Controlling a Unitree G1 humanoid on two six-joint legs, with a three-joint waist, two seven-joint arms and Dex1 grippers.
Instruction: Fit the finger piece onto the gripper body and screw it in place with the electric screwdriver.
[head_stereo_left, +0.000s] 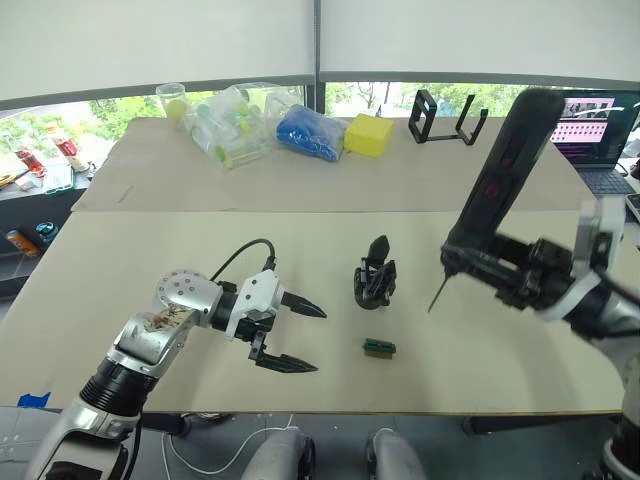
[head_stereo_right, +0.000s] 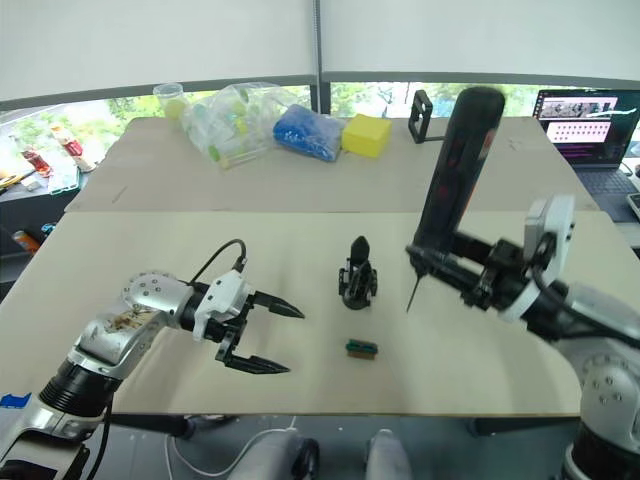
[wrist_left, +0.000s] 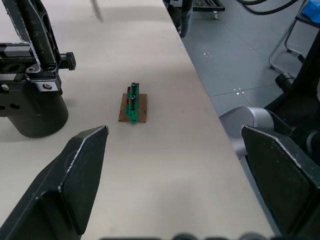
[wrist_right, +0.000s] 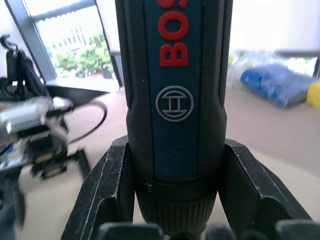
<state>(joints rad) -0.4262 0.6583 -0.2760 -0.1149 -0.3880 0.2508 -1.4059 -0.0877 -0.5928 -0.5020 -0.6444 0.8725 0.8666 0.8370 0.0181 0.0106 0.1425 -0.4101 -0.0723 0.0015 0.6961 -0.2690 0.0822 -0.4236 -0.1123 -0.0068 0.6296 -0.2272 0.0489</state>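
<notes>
Pale bench (head_stereo_left: 120, 330) carrying the work. Right claw (wrist_right: 175, 200) clamped around the lower barrel of the electric screwdriver (head_stereo_left: 505, 175), which is held off the bench, tilted, with its metal bit pointing down just right of the gripper body (head_stereo_left: 375, 280). The gripper body stands upright mid-bench, one pointed finger up. Left claw (head_stereo_left: 298, 338) hovers to its left, fingers spread apart and empty. A small green block (head_stereo_left: 378, 347) lies just in front of the gripper body.
</notes>
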